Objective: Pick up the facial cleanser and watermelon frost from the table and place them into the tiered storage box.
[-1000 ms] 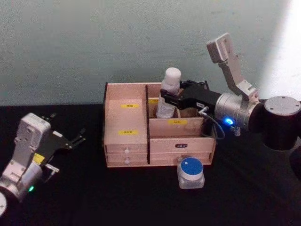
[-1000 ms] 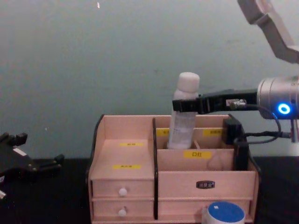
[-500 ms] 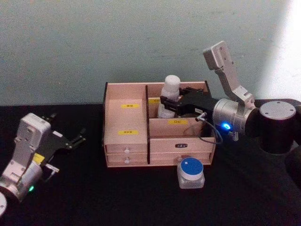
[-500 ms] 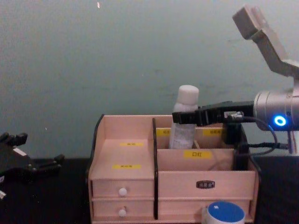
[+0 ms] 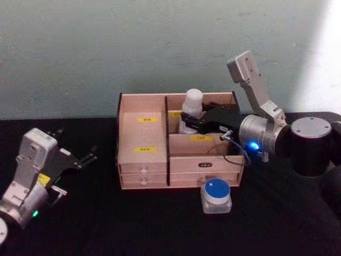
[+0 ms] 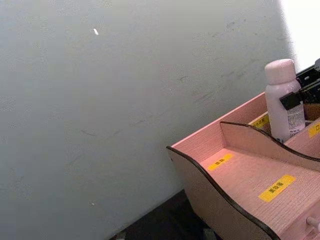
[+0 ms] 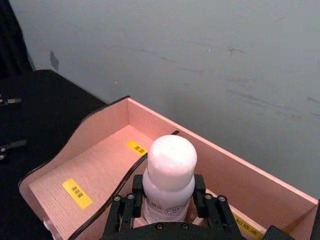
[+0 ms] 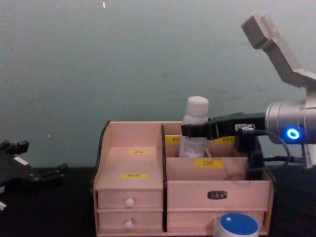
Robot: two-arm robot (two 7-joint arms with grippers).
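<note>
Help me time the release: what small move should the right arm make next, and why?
Probably lower slightly. The right gripper, jaws shut on the facial cleanser, holds it inside a rear compartment of the tiered storage box, but its base is hidden behind the divider, so seating is unconfirmed.

**Black table, pale wall**

A matte black tabletop [image 5: 133,224] runs across the foreground. Behind it rises a pale grey-green wall [image 5: 106,48], which meets the table's far edge. A bright patch of light [image 5: 326,58] falls on the wall at the right. The wall bears a small white speck [image 8: 103,5] high up, a dark smudge [image 7: 54,61] and a few faint scratches [image 7: 235,50].
</note>
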